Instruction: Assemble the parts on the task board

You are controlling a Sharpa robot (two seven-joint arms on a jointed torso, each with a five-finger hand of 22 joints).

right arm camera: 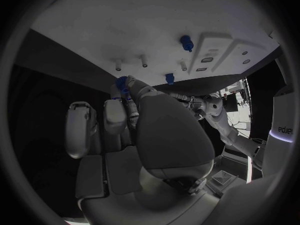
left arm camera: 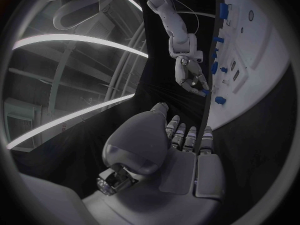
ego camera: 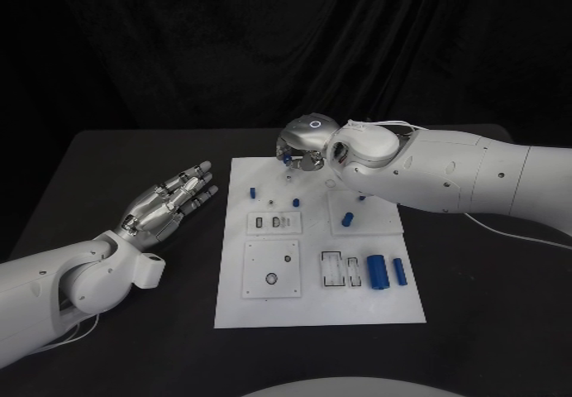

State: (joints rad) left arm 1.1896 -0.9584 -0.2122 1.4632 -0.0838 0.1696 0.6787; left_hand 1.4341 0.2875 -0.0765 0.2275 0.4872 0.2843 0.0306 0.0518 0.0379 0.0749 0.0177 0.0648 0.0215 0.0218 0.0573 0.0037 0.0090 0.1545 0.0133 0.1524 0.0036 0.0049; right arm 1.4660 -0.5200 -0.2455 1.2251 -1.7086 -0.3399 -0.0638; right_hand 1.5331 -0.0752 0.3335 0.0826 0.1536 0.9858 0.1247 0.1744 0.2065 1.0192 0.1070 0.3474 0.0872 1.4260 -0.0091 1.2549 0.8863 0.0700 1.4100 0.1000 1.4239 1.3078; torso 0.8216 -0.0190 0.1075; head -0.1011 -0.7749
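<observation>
While pinching a small blue part point(right arm camera: 122, 84) over the task board point(ego camera: 239, 306)'s far edge — right hand point(ego camera: 305, 147); left hand point(ego camera: 170, 203) beside the board, fingers straight, slightly apart, holding nothing.

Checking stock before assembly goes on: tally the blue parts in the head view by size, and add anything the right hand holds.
Large blue cylinder: 1
Slim blue cylinder: 1
Small blue parts on the task board: 4
Blue part pinched by the right hand: 1
Total: 7

White task board point(ego camera: 239, 306) lies flat mid-table, blue parts point(ego camera: 377, 271) (mostly cylinders) scattered across it.
</observation>
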